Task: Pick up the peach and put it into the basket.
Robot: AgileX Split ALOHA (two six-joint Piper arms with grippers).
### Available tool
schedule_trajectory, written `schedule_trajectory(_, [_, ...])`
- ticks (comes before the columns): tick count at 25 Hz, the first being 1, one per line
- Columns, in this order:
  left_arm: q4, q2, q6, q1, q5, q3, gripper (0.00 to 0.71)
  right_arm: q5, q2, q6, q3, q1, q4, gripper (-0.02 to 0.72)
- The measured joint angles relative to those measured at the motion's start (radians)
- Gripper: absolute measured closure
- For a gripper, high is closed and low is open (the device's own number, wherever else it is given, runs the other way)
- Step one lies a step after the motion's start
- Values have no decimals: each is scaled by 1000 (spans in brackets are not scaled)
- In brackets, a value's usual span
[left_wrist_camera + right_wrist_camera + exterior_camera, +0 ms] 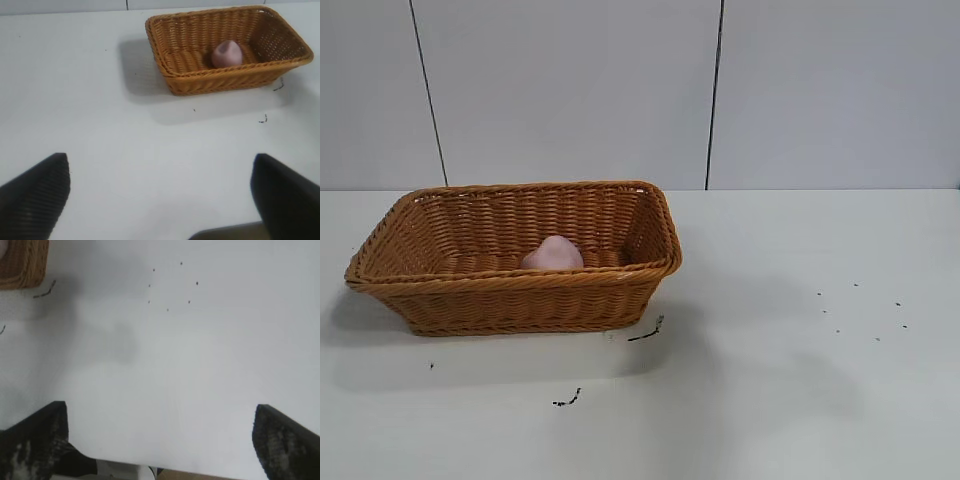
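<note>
Peach [552,253] resting inside the basket [510,294], task apparently done.
Left pincer [160,200] hangs spread wide over bare counter [790,400], facing the basket; right pincer [160,440], likewise agape and empty, sits clear, probably because nothing remains to carry.

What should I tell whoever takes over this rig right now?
Left end effector: open, empty, over bare table, facing the basket from a distance.
Right end effector: open, empty, over the table away from the basket.
Peach: lying inside the basket.
Done: peach is in the basket.
Left: nothing except parking the arms.
</note>
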Motion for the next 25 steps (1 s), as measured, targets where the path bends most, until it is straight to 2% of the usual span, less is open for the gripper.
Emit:
schedule_trajectory(5, [0, 0, 0, 0, 0, 0, 16, -100, -340, -8, 261, 0, 2, 8])
schedule_trajectory(12, [0, 0, 0, 0, 0, 0, 16, -147, -686, -13, 477, 0, 3, 8])
schedule_trajectory(19, [0, 0, 0, 0, 0, 0, 16, -172, -873, -14, 489, 0, 5, 8])
schedule_trajectory(25, [0, 0, 0, 0, 0, 0, 16, -173, -888, -15, 489, 0, 7, 8])
